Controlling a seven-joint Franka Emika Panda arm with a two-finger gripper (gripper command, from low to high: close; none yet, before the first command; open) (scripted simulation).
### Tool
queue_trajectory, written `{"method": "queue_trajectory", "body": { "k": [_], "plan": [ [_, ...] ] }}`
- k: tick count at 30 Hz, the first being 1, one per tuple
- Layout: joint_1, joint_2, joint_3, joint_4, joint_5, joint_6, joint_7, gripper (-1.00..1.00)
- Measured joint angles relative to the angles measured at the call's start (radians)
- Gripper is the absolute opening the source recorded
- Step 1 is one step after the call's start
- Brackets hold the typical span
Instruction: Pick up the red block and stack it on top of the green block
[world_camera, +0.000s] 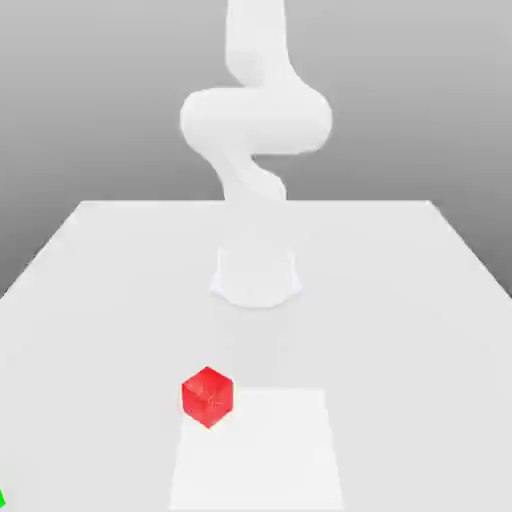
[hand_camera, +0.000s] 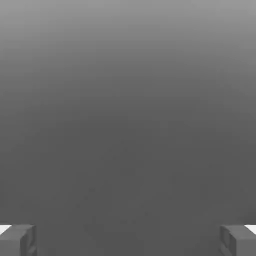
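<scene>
The red block (world_camera: 207, 396) is seen as a small cube with sharp edges and faintly speckled, glossy faces, turned so that one corner faces the camera. It rests on the pale, matte counter (world_camera: 400, 300), at the far left corner of a slightly brighter rectangular patch (world_camera: 260, 450) marked on the near part of the surface, and it lies nearer than the robot's round white base (world_camera: 256, 275), a little toward the exterior view's left. The green block (world_camera: 2, 499) is shown as a vivid sliver at the near left edge of the exterior view, well apart from the red block. The arm (world_camera: 255, 115) is rendered as smooth, rounded white segments rising from the base and curving upward. In the hand view the gripper (hand_camera: 128, 240) is spread wide, its two grey, box-shaped fingers (hand_camera: 17, 240) set far apart with nothing held between them, against a plain grey gradient background.
</scene>
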Motion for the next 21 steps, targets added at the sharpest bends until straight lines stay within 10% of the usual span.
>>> {"method": "queue_trajectory", "body": {
  "k": [21],
  "plan": [
    [-0.198,0.788,0.027,-0.498,0.003,0.568,0.449,0.00]
  ]
}}
